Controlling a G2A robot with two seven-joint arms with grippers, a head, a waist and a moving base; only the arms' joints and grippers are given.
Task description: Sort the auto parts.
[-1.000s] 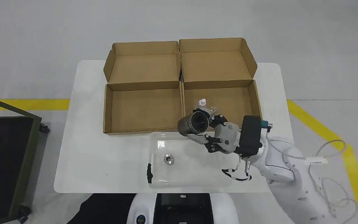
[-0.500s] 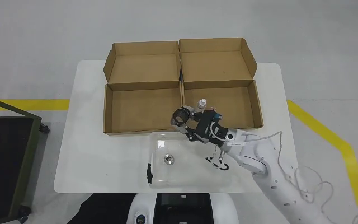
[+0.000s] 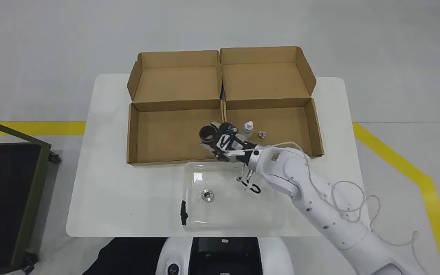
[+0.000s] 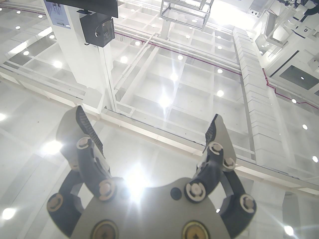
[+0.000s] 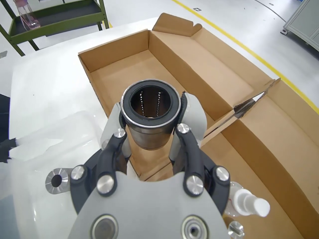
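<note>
With the jaws of the right gripper (image 5: pixel 152 105) closed on the black bearing (image 5: pixel 149 128), which hangs over the right end of the left cardboard box (image 3: pixel 165 134), I would lower it near the box floor before opening, so it cannot roll.

Left box (image 3: pixel 168 134) floor open from above, walls around; spray bottle (image 3: pixel 249 126) just beside right tool (image 5: pixel 152 105).

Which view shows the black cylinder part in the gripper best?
The right wrist view: the cylinder part is close, bore visible, clamped in the right gripper. The top view shows it small; the left wrist view faces the ceiling.
</note>
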